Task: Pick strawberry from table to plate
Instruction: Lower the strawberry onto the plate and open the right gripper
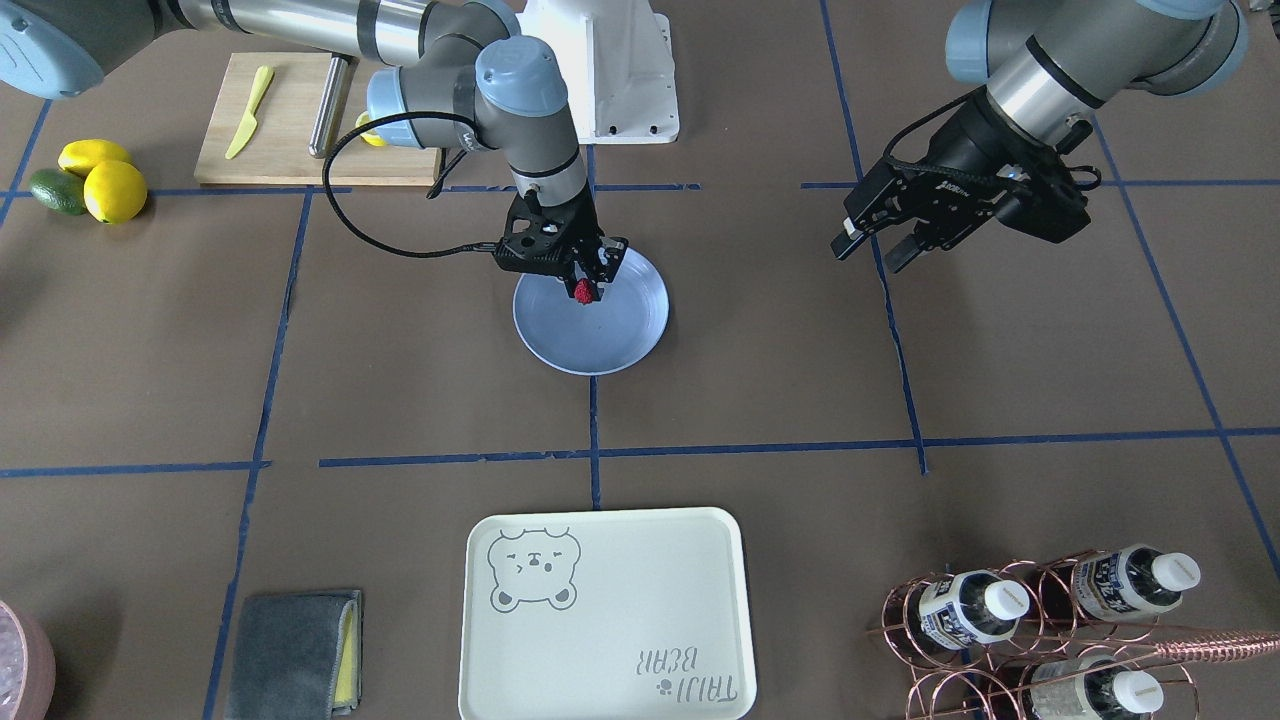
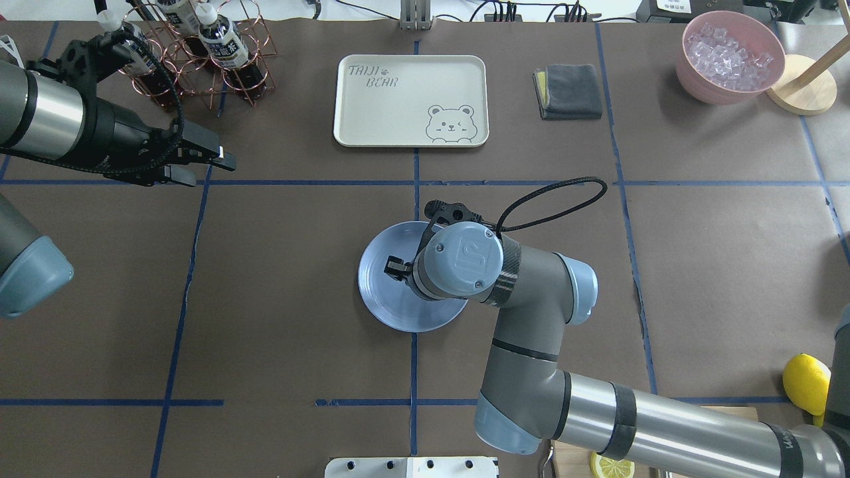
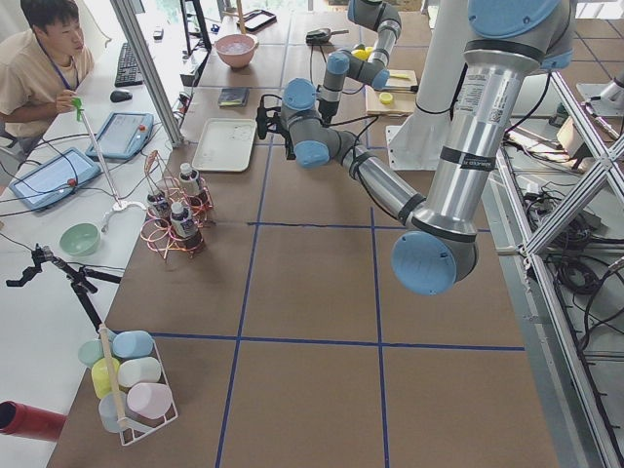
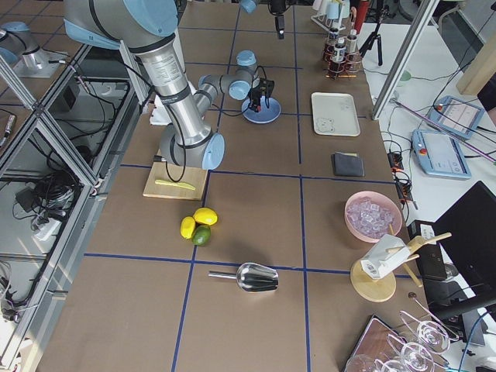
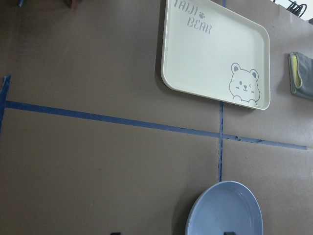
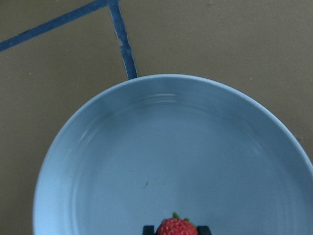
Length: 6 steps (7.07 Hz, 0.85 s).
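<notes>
Spreading under everything is the big brown table [image 1: 760,400], with blue tape [image 1: 600,452] lines crossing it. Two grey arms reach over it. The right arm [image 1: 520,110] bends down to the middle of the table. The left arm [image 1: 1060,60] hangs over bare brown paper, well away from the plate.

A cream tray [image 1: 640,610] with a bear drawn on it lies at the table edge far from the robot. A wooden board [image 1: 290,150] lies near the robot's base, with a yellow knife [image 1: 250,110] on it. A wire rack [image 1: 900,630] holding bottles [image 1: 965,605] stands in a corner on the robot's left. A grey cloth [image 1: 290,650] lies beside the tray.

The round light blue plate [image 1: 600,340] sits in the middle of the table, right on a tape line.

The left tool [image 1: 872,252] has its two fingers spread apart, with nothing between them. The right tool [image 1: 588,285] points down over the plate, on the side nearer the robot.

Two lemons [image 1: 115,190] and a green lime [image 1: 57,191] lie together near the wooden board.

The little red strawberry [image 1: 584,291] is pinched between the right tool's fingers, over the plate. I cannot tell if it touches the plate.
</notes>
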Available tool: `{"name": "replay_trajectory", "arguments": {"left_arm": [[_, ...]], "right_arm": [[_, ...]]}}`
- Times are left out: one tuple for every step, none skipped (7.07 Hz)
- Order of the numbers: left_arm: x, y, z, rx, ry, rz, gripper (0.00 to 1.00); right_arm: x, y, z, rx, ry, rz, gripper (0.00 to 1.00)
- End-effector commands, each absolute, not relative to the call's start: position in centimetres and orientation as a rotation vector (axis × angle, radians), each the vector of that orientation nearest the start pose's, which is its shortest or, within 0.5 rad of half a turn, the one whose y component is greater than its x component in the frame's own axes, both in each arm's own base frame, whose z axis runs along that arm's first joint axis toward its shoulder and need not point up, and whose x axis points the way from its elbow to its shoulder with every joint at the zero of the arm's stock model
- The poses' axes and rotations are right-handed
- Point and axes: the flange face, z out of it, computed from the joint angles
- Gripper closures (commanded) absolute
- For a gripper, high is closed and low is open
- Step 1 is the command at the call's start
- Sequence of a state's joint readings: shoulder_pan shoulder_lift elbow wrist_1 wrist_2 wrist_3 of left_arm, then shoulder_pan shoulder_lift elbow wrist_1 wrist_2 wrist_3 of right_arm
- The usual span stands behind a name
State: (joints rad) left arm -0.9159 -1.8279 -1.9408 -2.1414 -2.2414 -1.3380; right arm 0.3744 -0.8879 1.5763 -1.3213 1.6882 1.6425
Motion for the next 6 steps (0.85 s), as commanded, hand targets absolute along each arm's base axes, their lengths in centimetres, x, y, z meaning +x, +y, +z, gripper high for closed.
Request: {"name": "replay_trajectory", "arguments": {"left_arm": [[26.9, -46.7, 27.7, 0.133, 1.279, -0.185, 0.19], [26.9, -46.7, 27.7, 0.134, 1.28, -0.185, 0.18], [26.9, -46.7, 27.7, 0.133, 1.279, -0.185, 0.18], [26.9, -46.7, 27.7, 0.133, 1.279, -0.185, 0.17], [27.0, -46.7, 27.8, 0.131, 1.278, -0.185, 0.17], [27.0, -46.8, 27.9, 0.13, 1.277, -0.185, 0.17]], "right_arm": [[-62.2, -37.5, 23.0, 0.035, -0.926, 0.359, 1.0], [-62.3, -37.5, 23.0, 0.035, -0.926, 0.356, 1.0], [-62.3, -37.5, 23.0, 0.034, -0.927, 0.359, 1.0], [-62.4, -37.4, 23.1, 0.032, -0.923, 0.358, 0.01], [-62.4, -37.4, 22.8, 0.033, -0.93, 0.359, 0.0], [-62.3, -37.5, 21.7, 0.036, -0.947, 0.358, 0.0]]}}
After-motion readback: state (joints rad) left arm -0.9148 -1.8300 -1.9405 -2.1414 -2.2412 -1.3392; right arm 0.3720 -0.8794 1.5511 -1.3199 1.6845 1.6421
